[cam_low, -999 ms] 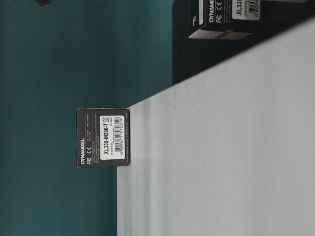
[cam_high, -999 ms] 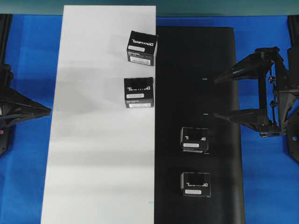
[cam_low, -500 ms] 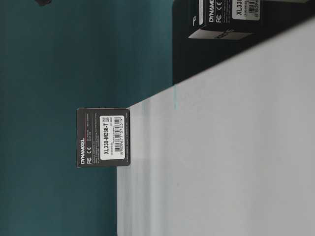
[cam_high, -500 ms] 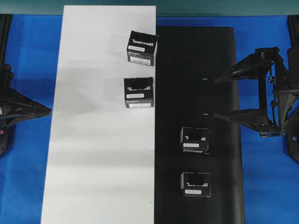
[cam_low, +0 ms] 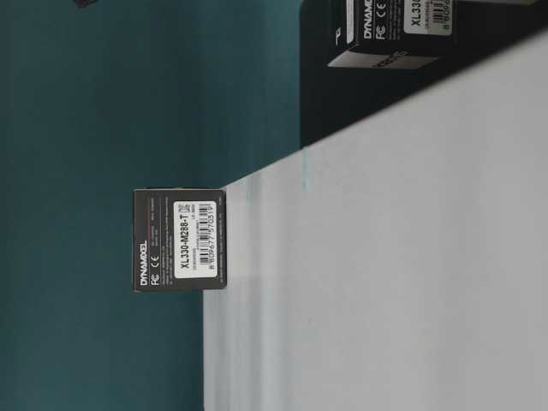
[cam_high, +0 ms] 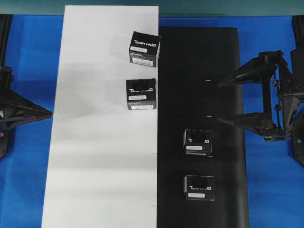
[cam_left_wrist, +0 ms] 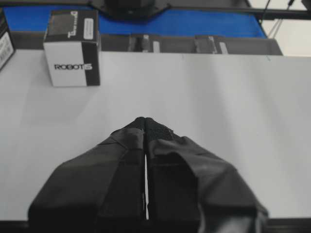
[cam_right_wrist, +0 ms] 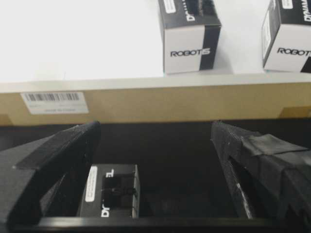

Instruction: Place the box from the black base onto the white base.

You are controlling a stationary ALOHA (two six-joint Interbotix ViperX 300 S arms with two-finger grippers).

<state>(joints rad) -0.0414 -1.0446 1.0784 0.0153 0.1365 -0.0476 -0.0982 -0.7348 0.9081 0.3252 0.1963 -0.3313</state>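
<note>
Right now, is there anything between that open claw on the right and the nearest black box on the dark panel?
Nothing: in the overhead view only bare black base separates the open right gripper from the nearest box.

The right gripper (cam_high: 221,101) spreads its fingers wide; the left gripper (cam_left_wrist: 146,121) fingers are pressed together.

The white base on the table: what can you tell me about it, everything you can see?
The white base is a long, plain, matte white rectangular panel lying flat on the blue table, its long right edge running alongside the black base. Two small black boxes stand on it near that edge. In the right wrist view its side looks like brown cardboard bearing a barcode label.
</note>
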